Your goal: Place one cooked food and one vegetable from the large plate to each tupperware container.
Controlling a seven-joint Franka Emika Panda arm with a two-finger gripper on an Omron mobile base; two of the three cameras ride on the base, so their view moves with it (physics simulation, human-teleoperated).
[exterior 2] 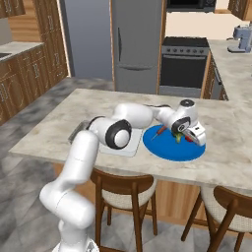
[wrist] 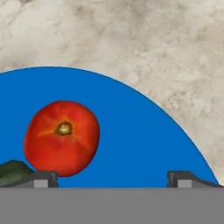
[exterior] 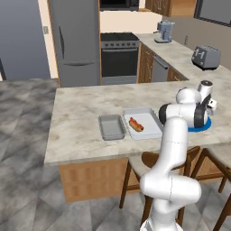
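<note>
The blue plate [exterior 2: 170, 149] lies on the island counter under my hand. On it are the red tomato [wrist: 61, 138], the dark green piece [wrist: 12, 171] touching it, and the reddish-brown food on a thin stick. My gripper [wrist: 113, 179] hovers low over the plate, open and holding nothing. The tomato sits just ahead of one fingertip [wrist: 42, 178], off to the side of the gap. The hot dog [exterior: 136, 124] rests in the whitish container [exterior: 151, 129]. Beside it stands the grey container [exterior: 111, 127], with nothing in it. The arm hides much of the plate [exterior: 201, 128] in the left base view.
Wooden stools [exterior 2: 123, 189] stand along the island's near side. A toaster [exterior: 206, 57] and a coffee machine [exterior: 164, 31] sit on the far side counter. The stove [exterior: 119, 58] and fridge [exterior: 74, 40] are behind the island.
</note>
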